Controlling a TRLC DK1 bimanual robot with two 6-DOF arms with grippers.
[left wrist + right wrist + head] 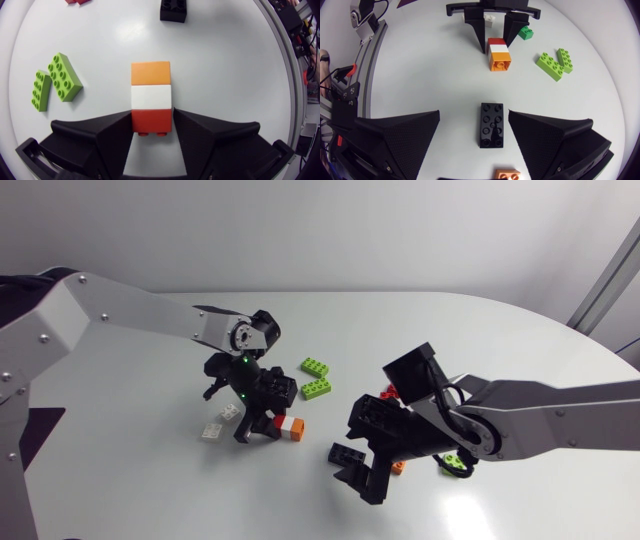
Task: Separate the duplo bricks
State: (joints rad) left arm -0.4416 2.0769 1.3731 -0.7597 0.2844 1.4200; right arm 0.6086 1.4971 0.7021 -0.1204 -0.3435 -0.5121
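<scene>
A stack of three duplo bricks, orange point(150, 73), white point(151, 97) and red point(151, 121), lies on its side on the table. My left gripper point(152, 125) has both fingers pressed against the red end, so it is shut on it. In the head view the stack point(290, 426) lies just right of the left gripper point(262, 426). My right gripper point(474, 114) is open, with a black brick point(491, 125) lying flat between its fingers, untouched. From the right wrist the stack point(498, 54) shows farther ahead, in the left gripper point(495, 46).
Two lime green bricks point(318, 366) point(318, 388) lie behind the stack. A red brick point(388, 392) and a small orange brick point(398, 467) lie by my right arm. Clear bricks point(212, 430) sit left of the left gripper. The table point(500, 350) has free room at the back right.
</scene>
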